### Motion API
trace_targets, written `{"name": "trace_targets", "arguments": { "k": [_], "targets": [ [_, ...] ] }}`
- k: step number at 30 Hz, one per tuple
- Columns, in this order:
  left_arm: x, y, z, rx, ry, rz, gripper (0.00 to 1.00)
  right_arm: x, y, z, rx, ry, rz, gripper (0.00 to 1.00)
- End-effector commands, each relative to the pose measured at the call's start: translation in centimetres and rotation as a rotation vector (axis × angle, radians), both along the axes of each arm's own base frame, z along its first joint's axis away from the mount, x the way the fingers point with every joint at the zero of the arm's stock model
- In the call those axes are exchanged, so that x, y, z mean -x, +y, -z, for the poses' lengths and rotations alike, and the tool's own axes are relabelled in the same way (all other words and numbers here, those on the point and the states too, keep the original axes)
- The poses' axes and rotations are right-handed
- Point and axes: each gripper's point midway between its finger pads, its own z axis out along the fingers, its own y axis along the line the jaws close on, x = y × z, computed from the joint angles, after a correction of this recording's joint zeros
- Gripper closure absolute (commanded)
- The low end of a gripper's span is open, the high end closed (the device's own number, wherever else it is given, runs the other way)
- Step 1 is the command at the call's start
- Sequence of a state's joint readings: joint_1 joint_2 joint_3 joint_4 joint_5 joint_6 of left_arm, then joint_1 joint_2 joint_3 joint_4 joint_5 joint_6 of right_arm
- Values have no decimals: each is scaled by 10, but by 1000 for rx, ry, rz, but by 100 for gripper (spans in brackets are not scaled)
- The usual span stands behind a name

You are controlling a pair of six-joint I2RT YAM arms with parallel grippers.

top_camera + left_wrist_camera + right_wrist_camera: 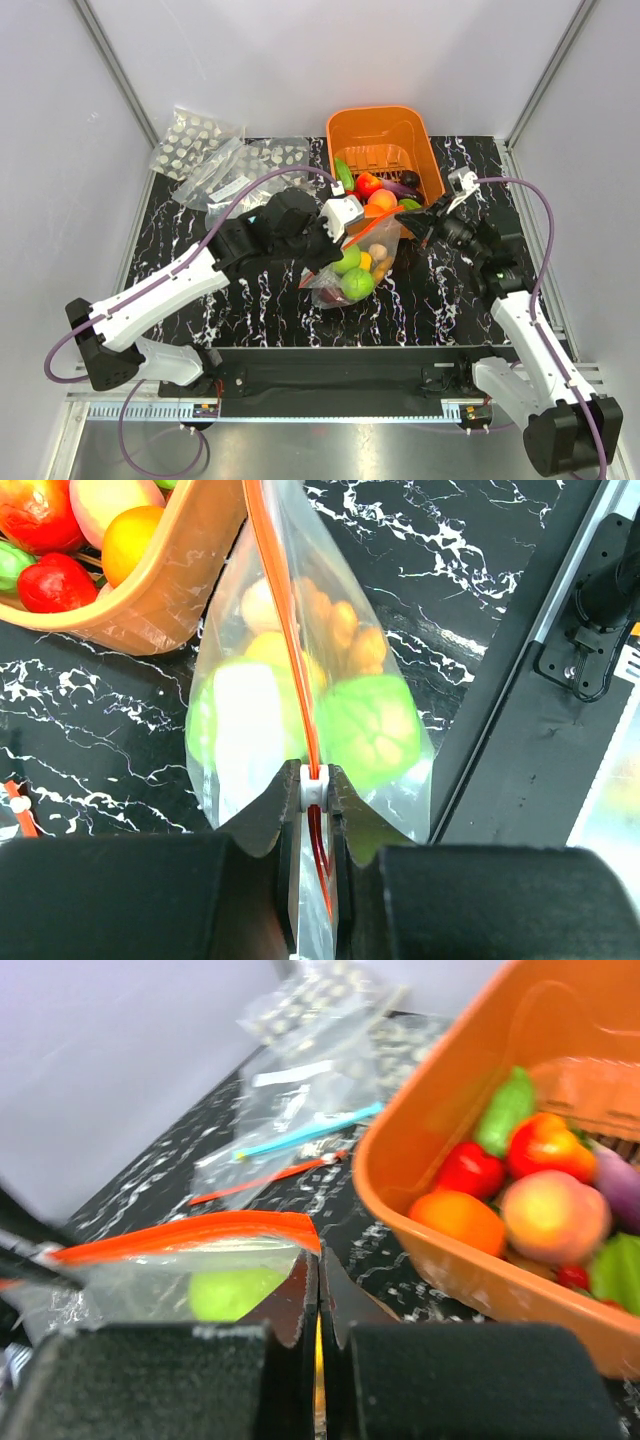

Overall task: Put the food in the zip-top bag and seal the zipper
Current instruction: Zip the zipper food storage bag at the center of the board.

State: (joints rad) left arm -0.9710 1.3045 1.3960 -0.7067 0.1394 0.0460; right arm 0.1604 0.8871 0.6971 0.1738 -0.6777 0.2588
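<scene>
The left gripper (313, 785) has its fingers pressed nearly together on the zipper (283, 630). The red-orange strip and a small white piece are pinched between the tips (from there the strip runs straight up the left wrist view). The right gripper (318, 1268) is likewise closed to a sliver. Its tips nip the other end of the same strip, which slopes off to the left of the right wrist view.

In the top view, spotted bags (205, 145) lie at the upper left, at the edge of the black marbled table (450, 290). The orange basket (385, 125) stands at upper centre, its near wall just beside the strip, with loose food (381, 199) heaped at its near end. Bare tabletop shows left of and below the bag, and at the lower right as far as the front rail.

The zip-top bag (352, 268) sits at frame centre between the two grippers. Its mouth edge is stretched from one pair of tips to the other, and its body sags to the lower right of the strip. Green apples (357, 284) and small orange pieces show through the clear plastic.
</scene>
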Motion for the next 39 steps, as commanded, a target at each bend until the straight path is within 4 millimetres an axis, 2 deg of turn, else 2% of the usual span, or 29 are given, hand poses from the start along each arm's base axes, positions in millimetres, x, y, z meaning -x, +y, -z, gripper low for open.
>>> {"name": "trace_targets", "arguments": {
  "k": [1,7,8,19,22,25,27,28,34,36,39],
  "targets": [
    [20,20,15,-89,60,26,96,-45,-70,-2,44,5,418,100],
    [21,18,21,-108,75,28,96,-46,-107,3,67,47,627,100],
    [21,18,23,-112,77,28,96,-44,-111,9,82,69,646,100],
    [20,18,27,-129,81,14,96,-41,-159,24,143,125,891,100],
    [15,18,32,-148,80,-7,96,-39,-164,27,147,138,921,100],
    [9,18,39,-175,86,-37,96,-35,-165,25,132,125,928,100],
    [6,18,41,-187,91,-60,91,-32,-164,19,118,102,918,100],
    [2,17,44,-198,90,-76,88,-31,-158,17,118,94,885,100],
    [-7,19,40,-196,82,-139,88,-24,-130,14,90,83,727,100],
    [-18,24,40,-196,70,-205,88,-22,-123,16,76,95,693,98],
    [-43,32,40,-208,73,-333,92,-24,-120,19,71,111,679,100]
  ]
}}
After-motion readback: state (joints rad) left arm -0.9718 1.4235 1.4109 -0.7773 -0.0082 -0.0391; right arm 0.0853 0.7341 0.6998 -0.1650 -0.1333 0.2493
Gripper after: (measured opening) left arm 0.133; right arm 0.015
